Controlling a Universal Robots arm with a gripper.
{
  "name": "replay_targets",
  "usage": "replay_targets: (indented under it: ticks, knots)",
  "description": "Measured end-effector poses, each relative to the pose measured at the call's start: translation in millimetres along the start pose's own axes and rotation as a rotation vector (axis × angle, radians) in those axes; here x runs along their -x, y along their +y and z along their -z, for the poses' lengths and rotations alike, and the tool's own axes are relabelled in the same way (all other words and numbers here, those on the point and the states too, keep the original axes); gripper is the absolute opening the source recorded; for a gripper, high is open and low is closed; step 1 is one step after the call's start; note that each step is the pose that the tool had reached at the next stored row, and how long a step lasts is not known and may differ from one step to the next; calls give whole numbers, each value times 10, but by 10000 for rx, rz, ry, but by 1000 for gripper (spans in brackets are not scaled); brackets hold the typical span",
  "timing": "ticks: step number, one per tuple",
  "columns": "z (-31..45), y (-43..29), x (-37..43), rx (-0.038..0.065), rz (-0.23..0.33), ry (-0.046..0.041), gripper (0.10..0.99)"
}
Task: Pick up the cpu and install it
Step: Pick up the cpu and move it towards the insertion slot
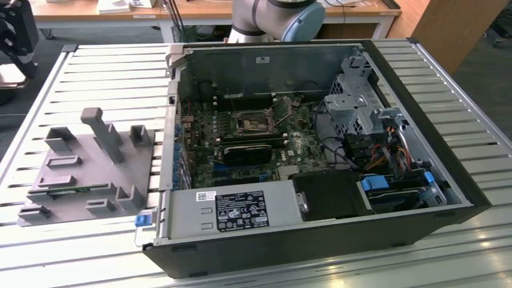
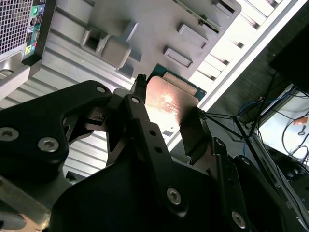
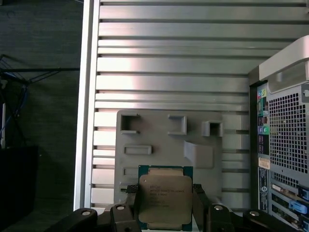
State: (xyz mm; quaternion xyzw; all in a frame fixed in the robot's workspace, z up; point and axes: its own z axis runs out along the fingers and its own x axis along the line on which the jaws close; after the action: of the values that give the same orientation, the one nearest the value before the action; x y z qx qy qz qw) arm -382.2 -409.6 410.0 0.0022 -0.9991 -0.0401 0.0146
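- Exterior view: the open computer case (image 1: pixel 320 150) lies on the slatted table (image 1: pixel 104 66), taking up the centre and right of the frame; the grey fixture tray (image 1: pixel 88 174) sits at the exterior view's left; the arm (image 1: pixel 276 18) stands at the upper edge.
- First wrist view: the gripper (image 3: pixel 164 192) is closed down to the width of the cpu (image 3: pixel 165 205); its fingers (image 3: pixel 131 203) press two opposite edges; the chip hangs over one edge of the fixture tray (image 3: pixel 164 140).
- Second wrist view: the cpu (image 2: pixel 166 99) is clamped between the black fingers (image 2: pixel 140 104), its metal top catching light, the fixture tray (image 2: pixel 145 29) beyond it.
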Motion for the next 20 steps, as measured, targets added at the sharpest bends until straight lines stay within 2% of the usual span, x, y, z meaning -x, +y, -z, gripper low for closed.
replay_targets:
  ticks: [20]
  knots:
    - [4, -1, 142, 1, 0, -1, 533]
